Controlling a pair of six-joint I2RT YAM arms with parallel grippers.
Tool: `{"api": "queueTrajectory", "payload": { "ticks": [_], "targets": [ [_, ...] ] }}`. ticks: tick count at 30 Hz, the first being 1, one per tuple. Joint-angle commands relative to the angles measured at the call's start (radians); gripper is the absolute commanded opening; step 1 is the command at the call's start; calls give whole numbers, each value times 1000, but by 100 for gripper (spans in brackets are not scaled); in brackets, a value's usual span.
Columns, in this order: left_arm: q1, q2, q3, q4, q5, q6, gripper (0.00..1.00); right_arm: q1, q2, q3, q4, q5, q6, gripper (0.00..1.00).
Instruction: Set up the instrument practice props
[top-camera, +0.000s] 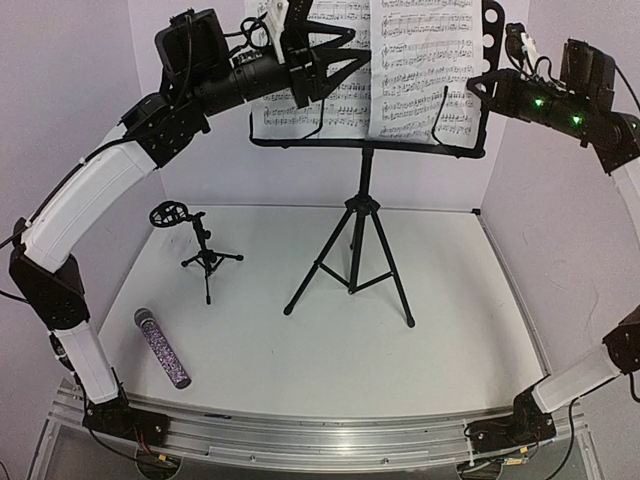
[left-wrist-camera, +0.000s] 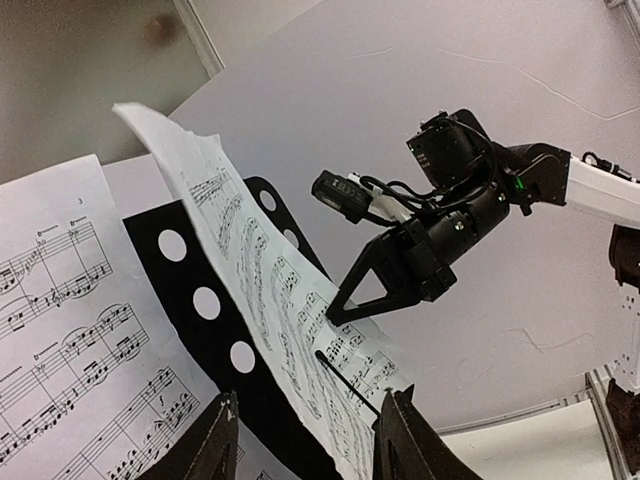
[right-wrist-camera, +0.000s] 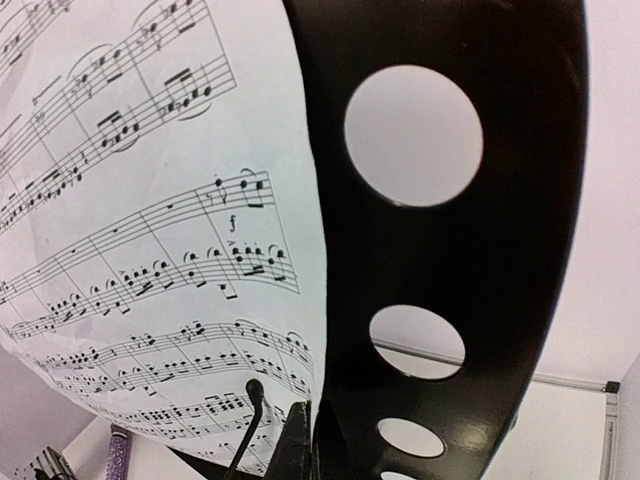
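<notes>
Music stand (top-camera: 362, 205): black, tray punched with round holes. Sheet-music pages (top-camera: 425, 60): white, black staves. Microphone (top-camera: 163, 350) at 8 o'clock: purple, seemingly glittery, silver head. Mic stand (top-camera: 206, 258): black.

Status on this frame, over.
Left hand open by sheet-music page. Right hand shut on it. Microphone flat on table, mic stand empty.

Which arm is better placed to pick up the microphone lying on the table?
Left, I think. The microphone lies near the left arm's base, with the mic stand also on that side, and the left end effector is open. The right end effector is shut at the tray's right edge.
</notes>
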Motion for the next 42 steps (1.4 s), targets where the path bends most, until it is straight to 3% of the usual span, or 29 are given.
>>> {"api": "queueTrajectory", "payload": {
  "ticks": [1,6,11,15,23,42],
  "targets": [
    [-4,-77,-31,20,37,-50,45,-4,-47,-37,36,34,19,0],
    [-54,-125,-92,-24,120,-67,38,-3,-60,-42,38,32,20,0],
    [-146,-102,-184,-41,88,-160,43,-3,-81,-62,41,38,16,0],
    [-158,8,-118,-28,52,-308,49,-3,-100,-77,41,45,3,0],
    [-171,168,-7,67,-49,-412,54,-3,-125,-99,39,18,-117,0],
    [-171,126,-63,102,-49,-332,52,-3,-117,-132,40,47,-218,0]
  ]
}}
